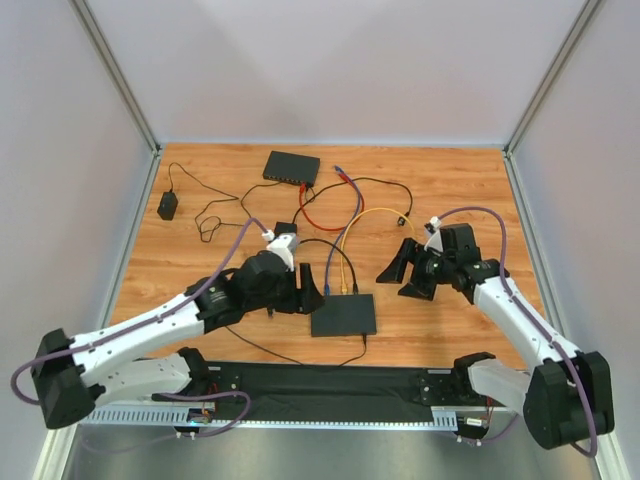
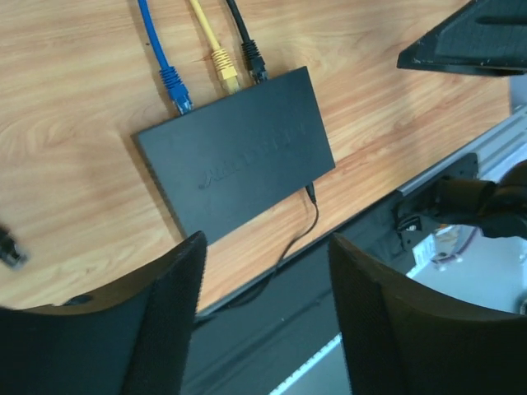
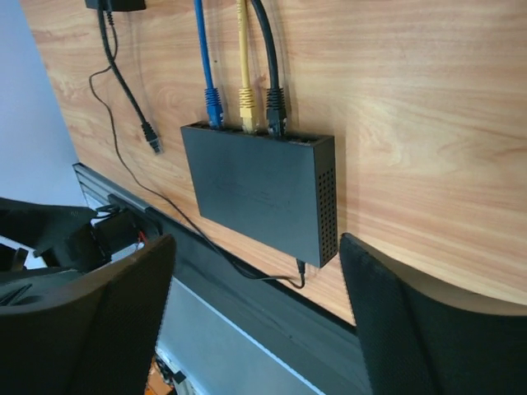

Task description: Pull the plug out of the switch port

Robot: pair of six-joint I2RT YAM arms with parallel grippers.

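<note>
A flat black switch (image 1: 343, 314) lies near the table's front edge. Three plugs sit in its far side: blue (image 2: 175, 89), yellow (image 2: 225, 72) and black (image 2: 254, 62). They also show in the right wrist view as blue (image 3: 212, 107), yellow (image 3: 247, 107) and black (image 3: 275, 105) on the switch (image 3: 263, 193). My left gripper (image 1: 311, 291) hovers just left of the switch, open and empty (image 2: 268, 247). To the switch's right and a little farther back, my right gripper (image 1: 403, 280) is open too, with nothing between its fingers (image 3: 255, 247).
A second black switch (image 1: 291, 168) sits at the back with red (image 1: 315, 215) and other cables running from it. A power adapter (image 1: 168, 206) lies far left. A thin power lead (image 3: 247, 276) leaves the near switch over the black mat (image 1: 330, 385).
</note>
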